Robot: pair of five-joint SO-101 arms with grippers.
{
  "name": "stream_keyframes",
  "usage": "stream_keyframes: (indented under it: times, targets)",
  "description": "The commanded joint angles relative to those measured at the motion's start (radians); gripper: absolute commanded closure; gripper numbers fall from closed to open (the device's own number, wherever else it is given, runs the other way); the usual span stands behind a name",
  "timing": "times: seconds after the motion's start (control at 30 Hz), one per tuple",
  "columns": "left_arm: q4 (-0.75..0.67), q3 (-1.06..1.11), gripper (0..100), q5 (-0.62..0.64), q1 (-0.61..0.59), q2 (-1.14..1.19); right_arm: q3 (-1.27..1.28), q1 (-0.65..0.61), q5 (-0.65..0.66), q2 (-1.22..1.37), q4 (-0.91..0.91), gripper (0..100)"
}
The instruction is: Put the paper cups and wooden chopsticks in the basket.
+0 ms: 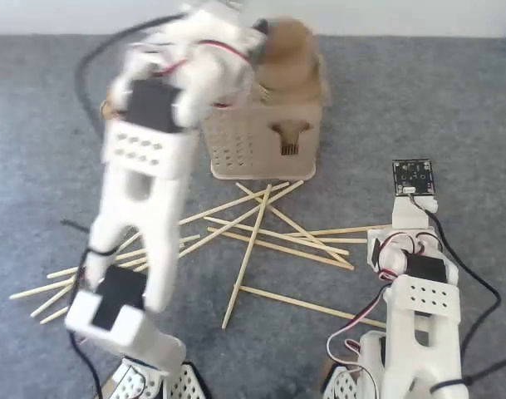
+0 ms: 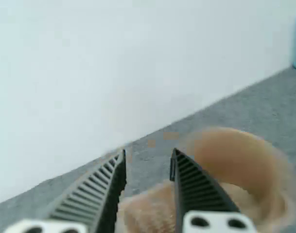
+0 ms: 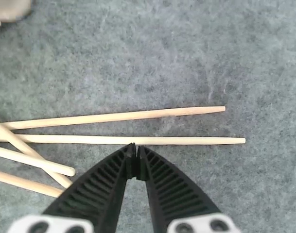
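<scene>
Hanging over the basket (image 1: pixel 265 145), which stands near the far edge of the grey carpet (image 1: pixel 435 100), the left gripper (image 2: pixel 148 154) has its fingers spread apart. The brown paper cups (image 1: pixel 287 58) stick up from the basket just under it. The wooden chopsticks (image 1: pixel 249 249) lie scattered on the carpet in front of the basket. The right gripper (image 3: pixel 134 147) is pressed together close over two of them, gripping nothing.

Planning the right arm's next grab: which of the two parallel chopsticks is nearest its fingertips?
The chopstick directly at the shut right gripper's tips; the other chopstick lies beyond it, ending shorter.
</scene>
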Motion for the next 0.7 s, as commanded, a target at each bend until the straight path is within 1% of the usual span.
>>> stream_keyframes:
  times: [0.0, 0.13, 0.23, 0.33, 0.43, 0.57, 0.67]
  targets:
    - [0.060, -0.048, 86, 0.012, -0.037, -0.112, 0.014, -0.002, 0.015, -0.039, -0.024, 99.1]
    - [0.114, -0.047, 86, 0.014, 0.000, -0.135, 0.014, -0.002, 0.014, -0.039, -0.024, 99.1]
    - [0.091, -0.062, 86, 0.014, -0.015, -0.137, 0.014, 0.002, 0.011, -0.039, -0.021, 99.1]
    - [0.035, -0.061, 86, 0.015, -0.103, -0.123, 0.014, 0.004, 0.009, -0.039, -0.016, 99.1]
    - [-0.052, -0.007, 86, 0.026, -0.209, -0.077, 0.014, 0.005, 0.012, -0.039, -0.016, 99.1]
    - [-0.163, -0.001, 86, 0.123, -0.356, 0.054, 0.014, 0.004, 0.012, -0.039, -0.016, 99.1]
    - [-0.247, -0.031, 86, 0.150, -0.420, 0.184, 0.014, -0.001, 0.011, -0.039, -0.016, 99.1]
